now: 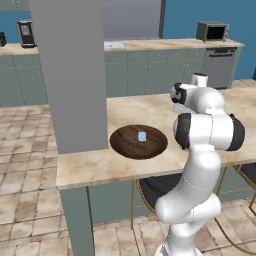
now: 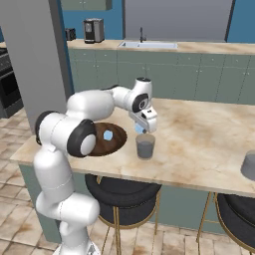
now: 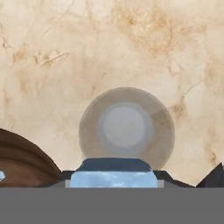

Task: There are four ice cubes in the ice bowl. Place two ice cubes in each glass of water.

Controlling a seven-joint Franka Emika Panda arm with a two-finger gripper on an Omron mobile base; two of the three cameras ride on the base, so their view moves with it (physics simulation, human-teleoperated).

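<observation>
My gripper is shut on a pale blue ice cube and hangs just above a clear glass of water on the marble counter. In the hand view that glass lies straight below, and the held ice cube sits between the fingertips at the bottom. The dark wooden ice bowl is to the left of the glass, partly hidden by my arm, with one ice cube showing in it. From the left the bowl shows a single cube. A second glass stands at the far right edge.
A wide grey pillar rises at the counter's left end, close to the bowl. Dark stools stand under the counter's front edge. The back counter carries a sink, a coffee machine and a microwave.
</observation>
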